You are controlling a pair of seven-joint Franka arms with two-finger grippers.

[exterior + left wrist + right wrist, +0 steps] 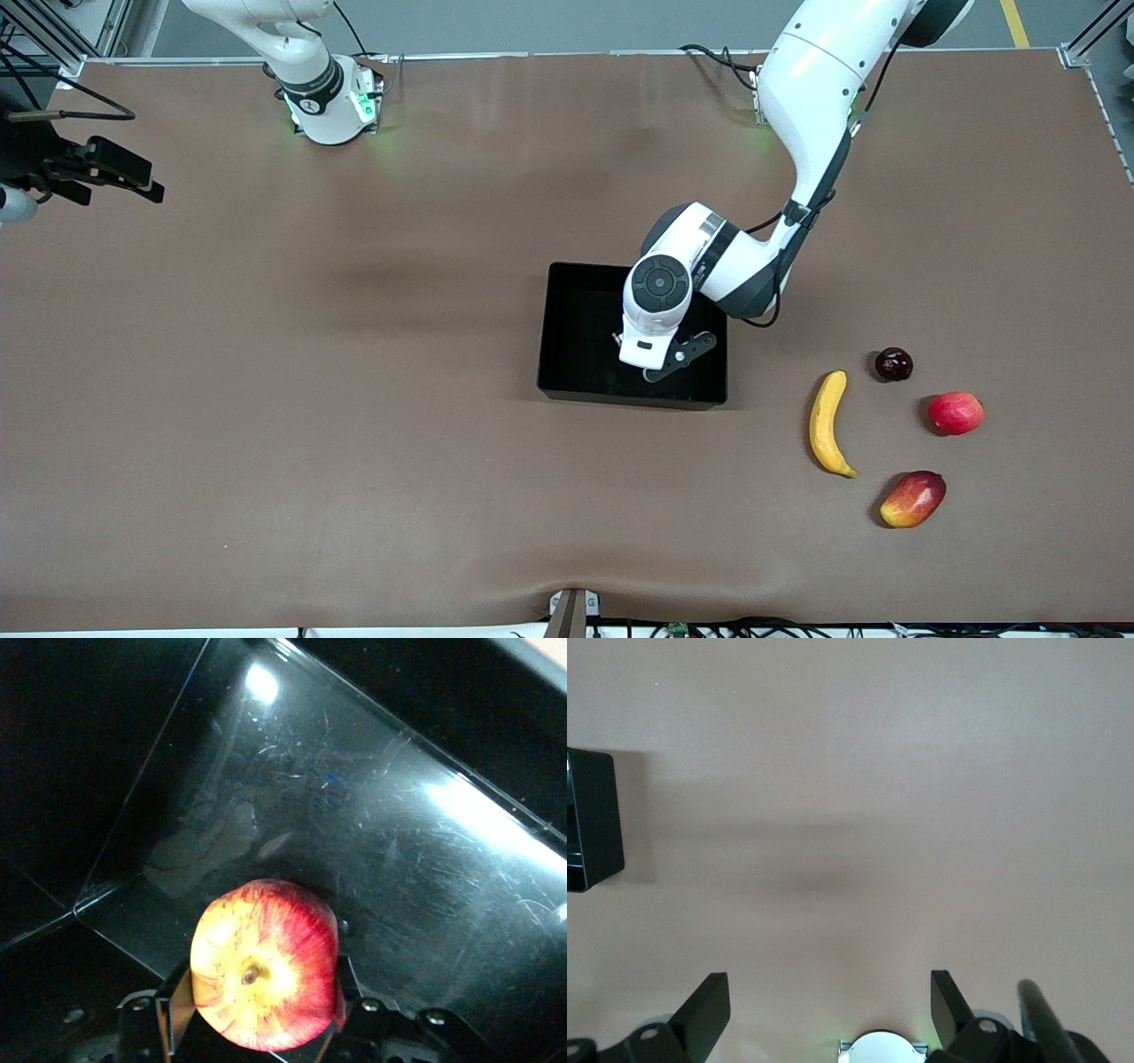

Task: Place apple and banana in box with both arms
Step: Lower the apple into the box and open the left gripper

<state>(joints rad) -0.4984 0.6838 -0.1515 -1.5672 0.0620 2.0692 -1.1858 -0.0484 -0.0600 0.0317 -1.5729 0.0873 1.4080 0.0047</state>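
L gripper (257,1028) is inside the box (567,354), fingers clamped on the apple (264,962), which looks to be just above the glossy floor. R gripper (828,1010) waits w/ fingers spread wide over bare table (266,399) at the right arm's end. Banana (827,435) lies on the table toward the left arm's end, well apart from the box.

Even overhead light leaves soft, blurred arm shadows on the brown matte table (354,496), while bright white glare streaks the scratched glossy floor of the shallow black plastic box (425,859), its corners dark.
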